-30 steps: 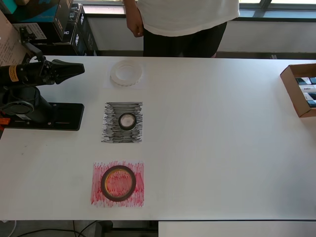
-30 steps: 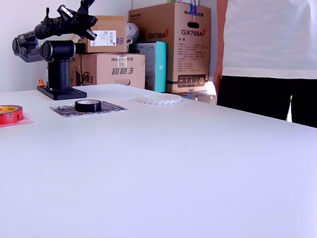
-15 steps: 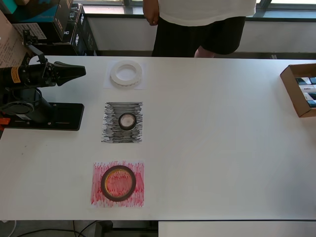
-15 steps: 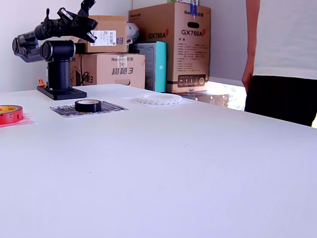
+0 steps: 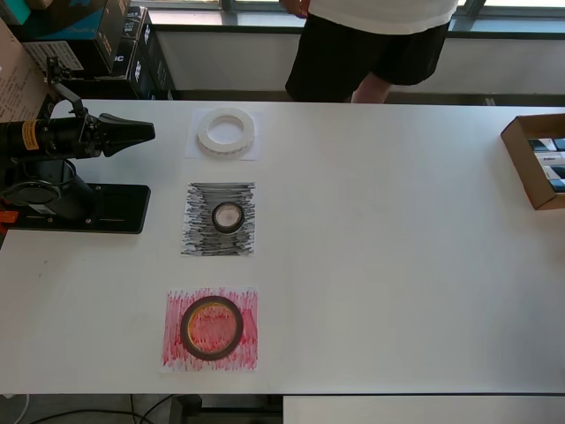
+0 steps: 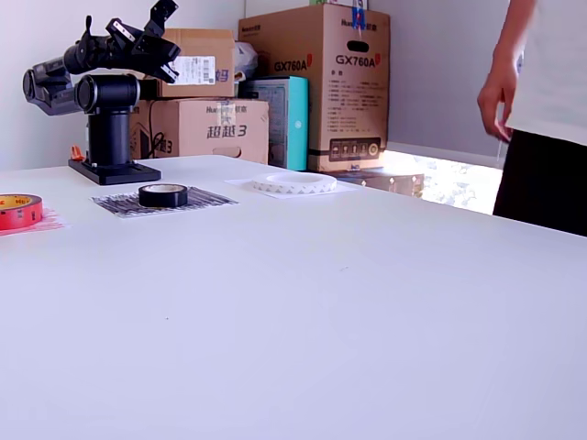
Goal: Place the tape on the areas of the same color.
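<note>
Three tape rolls each lie on a sheet of their own colour. The white roll [image 5: 207, 132] [image 6: 293, 184] rests on the white sheet [image 5: 252, 152]. On the black scribbled sheet [image 5: 199, 238] [image 6: 206, 199] sits the small black roll [image 5: 214, 217] [image 6: 163, 195]. The red roll [image 5: 184, 329] [image 6: 18, 211] lies on the red scribbled sheet [image 5: 177, 353]. My gripper [image 5: 146, 133] [image 6: 163, 48] hangs in the air left of the white roll in the overhead view. Its fingers taper to a point, shut and holding nothing.
The arm's black base [image 5: 79, 208] stands at the overhead view's left edge of the table. An open cardboard box [image 5: 534, 159] sits at the right edge. A person [image 5: 371, 44] [image 6: 541, 119] stands beyond the far side. Stacked cartons [image 6: 316, 82] stand behind the table.
The person has walked toward the overhead view's right, away from the white roll. My gripper has shifted only slightly. The rolls have not moved.
</note>
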